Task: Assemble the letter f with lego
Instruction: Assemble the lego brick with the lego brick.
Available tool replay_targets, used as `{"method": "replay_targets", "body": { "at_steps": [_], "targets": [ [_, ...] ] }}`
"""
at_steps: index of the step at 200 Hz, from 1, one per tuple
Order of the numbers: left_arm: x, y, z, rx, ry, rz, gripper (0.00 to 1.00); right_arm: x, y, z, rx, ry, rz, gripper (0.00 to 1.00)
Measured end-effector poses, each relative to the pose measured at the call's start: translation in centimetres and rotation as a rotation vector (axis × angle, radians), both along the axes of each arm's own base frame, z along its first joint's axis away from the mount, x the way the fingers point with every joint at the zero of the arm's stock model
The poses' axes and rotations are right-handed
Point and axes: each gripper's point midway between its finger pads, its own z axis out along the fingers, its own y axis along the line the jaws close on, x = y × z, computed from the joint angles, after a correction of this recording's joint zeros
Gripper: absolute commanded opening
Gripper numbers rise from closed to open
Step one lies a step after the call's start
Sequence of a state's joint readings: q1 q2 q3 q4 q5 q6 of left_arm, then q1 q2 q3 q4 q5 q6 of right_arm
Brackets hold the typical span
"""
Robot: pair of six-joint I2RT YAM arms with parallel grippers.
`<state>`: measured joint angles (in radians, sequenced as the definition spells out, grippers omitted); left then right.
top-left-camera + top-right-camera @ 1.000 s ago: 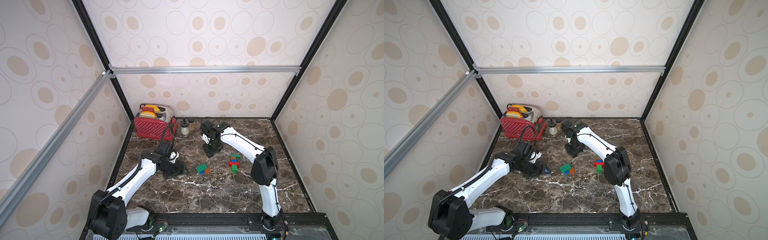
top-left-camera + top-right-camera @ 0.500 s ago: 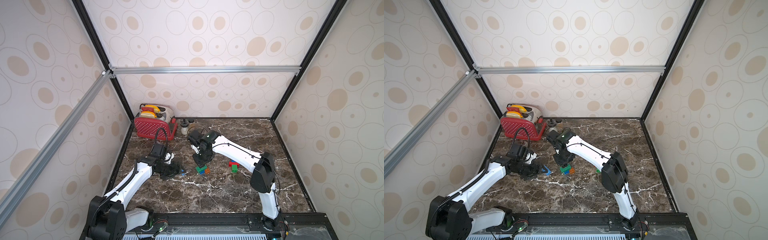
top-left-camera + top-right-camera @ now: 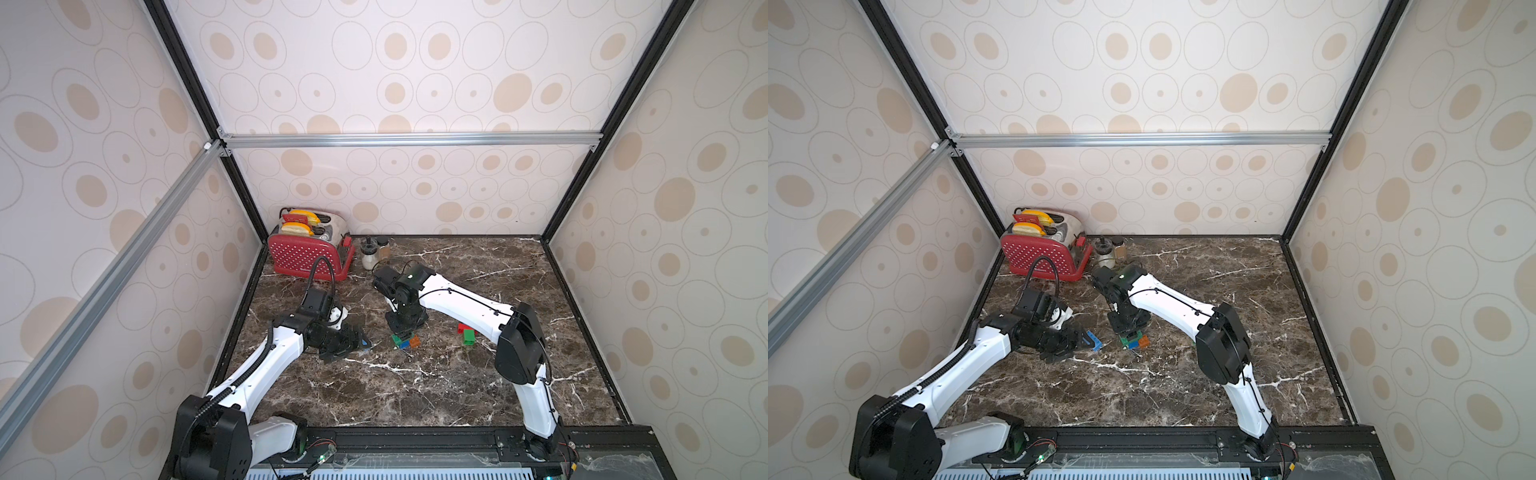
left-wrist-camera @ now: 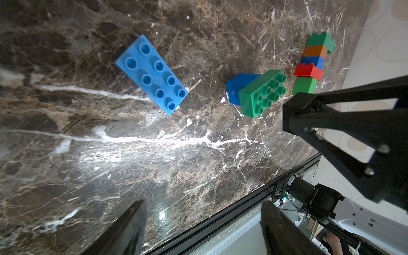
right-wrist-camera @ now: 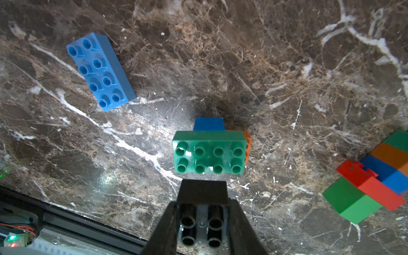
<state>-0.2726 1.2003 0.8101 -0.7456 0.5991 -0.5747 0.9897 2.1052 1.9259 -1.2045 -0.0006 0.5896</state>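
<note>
Blue plastic comes first on the left: an oblong blue brick (image 4: 152, 75) lies flat on the marble table (image 4: 154, 172), studs up. It is just ahead of the left gripper (image 4: 201, 220), whose fingers stand wide apart and empty. We see its long axis running slantwise to those fingers, so we judge a wrist turn would be needed before any pick.

Toward the middle sits the green oblong brick (image 5: 209, 154), studs up, resting on a dark blue brick (image 5: 209, 124) and an orange brick (image 5: 247, 143). The right gripper (image 5: 202, 220) hangs just over it, clamped on a square black brick (image 5: 202, 192). The green brick's long axis lies along the line from finger to finger, and the black one sits near the middle of its long edge. That offset, we think, decides the coming press-down, and the right arm is clearly the nearer.

Farthest right lies a joined row of bricks (image 4: 313, 61), well apart.

How the lower bricks join is hidden, we cannot judge the gap under the black brick, and in both top views the gripper covers it.
</note>
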Motion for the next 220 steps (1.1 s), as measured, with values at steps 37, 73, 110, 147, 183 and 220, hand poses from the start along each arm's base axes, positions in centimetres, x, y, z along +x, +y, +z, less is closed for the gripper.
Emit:
{"method": "replay_targets", "body": {
  "at_steps": [37, 73, 110, 147, 183, 220],
  "targets": [
    [0.0, 0.0, 0.0, 0.000, 0.000, 0.002, 0.83, 0.0, 0.0, -1.1, -0.016, 0.011, -0.001, 0.32],
    [0.0, 0.1, -0.1, 0.000, 0.002, 0.003, 0.83, 0.0, 0.1, -1.8, -0.029, 0.018, -0.001, 0.32],
    [-0.1, 0.1, -0.1, 0.001, 0.004, 0.003, 0.83, 0.1, 0.1, -1.9, -0.030, 0.016, 0.000, 0.33],
    [-0.1, 0.1, -0.1, 0.001, 0.005, 0.003, 0.83, 0.3, 0.4, -1.5, -0.018, 0.006, 0.004, 0.33],
    [-0.1, 0.1, -0.2, 0.002, 0.007, 0.003, 0.83, 0.6, 0.4, -1.3, -0.012, 0.003, 0.008, 0.33],
    [-0.1, 0.1, -0.2, 0.002, 0.007, 0.003, 0.83, 0.9, 0.3, -1.3, -0.010, 0.001, 0.010, 0.33]
  ]
}}
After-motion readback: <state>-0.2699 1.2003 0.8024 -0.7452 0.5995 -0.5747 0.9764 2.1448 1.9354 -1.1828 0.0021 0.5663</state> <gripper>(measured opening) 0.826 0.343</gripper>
